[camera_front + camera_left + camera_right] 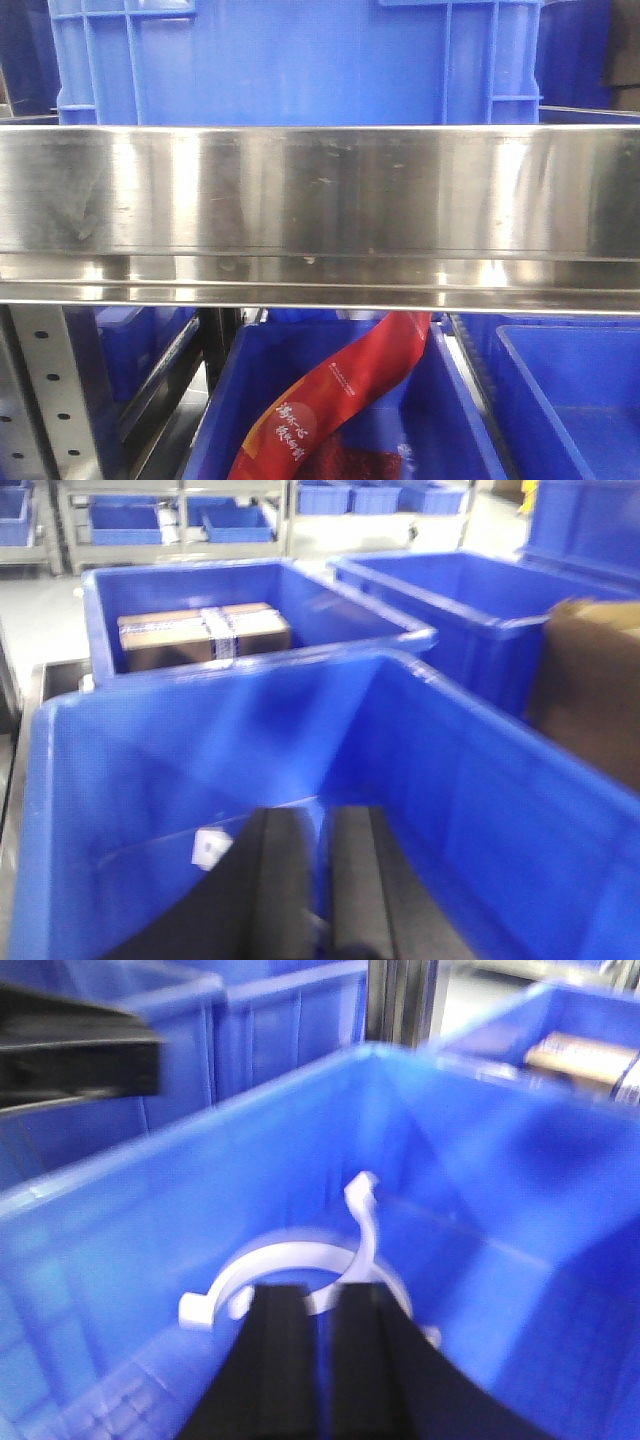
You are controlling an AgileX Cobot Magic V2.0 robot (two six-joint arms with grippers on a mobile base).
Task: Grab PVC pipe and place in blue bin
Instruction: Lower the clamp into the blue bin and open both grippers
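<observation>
The PVC pipe [280, 1260] is a white curved clip with a flat tab at its left end and a second arm rising behind it. In the right wrist view it sits at the tips of my right gripper [322, 1295], whose black fingers are shut and empty, inside a blue bin [120, 1250]. The view is blurred. My left gripper [322, 815] is shut and empty, low inside a blue bin [150, 770], with a small white piece [210, 848] just left of its fingers. Neither gripper shows in the front view.
A taped cardboard box [205, 635] lies in the bin behind, and a brown carton [590, 690] stands at the right. A steel shelf rail [320, 200] crosses the front view, with a red packet [340, 395] in a lower bin. A black part [75, 1055] juts in at upper left.
</observation>
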